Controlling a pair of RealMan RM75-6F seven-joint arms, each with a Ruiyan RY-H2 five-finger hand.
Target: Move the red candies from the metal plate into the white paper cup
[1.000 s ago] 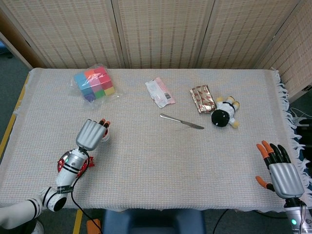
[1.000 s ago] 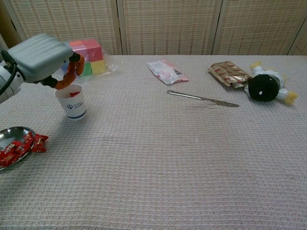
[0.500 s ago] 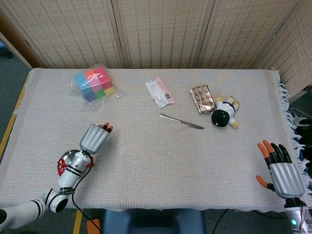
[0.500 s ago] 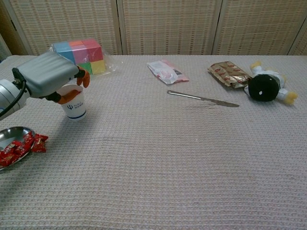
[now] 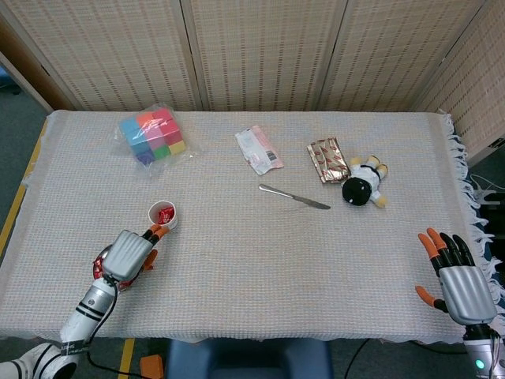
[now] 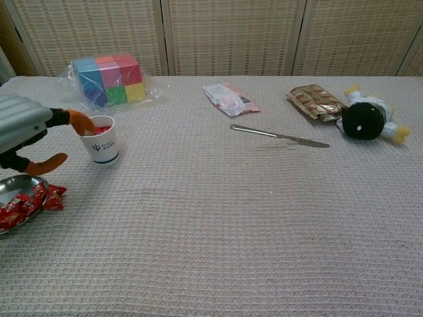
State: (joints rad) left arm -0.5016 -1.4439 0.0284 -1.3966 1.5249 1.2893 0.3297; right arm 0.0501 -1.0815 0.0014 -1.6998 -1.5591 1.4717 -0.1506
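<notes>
The white paper cup (image 5: 163,215) (image 6: 101,139) stands upright at the table's left with red candy showing inside. Just in front of it lies the metal plate (image 6: 14,183), with several red candies (image 6: 30,201) on it and spilling over its right rim. My left hand (image 5: 128,254) (image 6: 25,132) hovers over the plate, fingers apart and nothing in them; it covers most of the plate in the head view. My right hand (image 5: 456,273) hovers open at the table's near right corner, far from both.
A bag of coloured blocks (image 5: 153,134) lies behind the cup. A pink-white packet (image 5: 259,149), a butter knife (image 5: 293,197), a brown foil wrapper (image 5: 328,159) and a black-and-white plush toy (image 5: 364,183) lie across the far middle and right.
My left hand has drawn back from above the cup toward the near edge and now hangs over the plate. The right hand has stayed put.
</notes>
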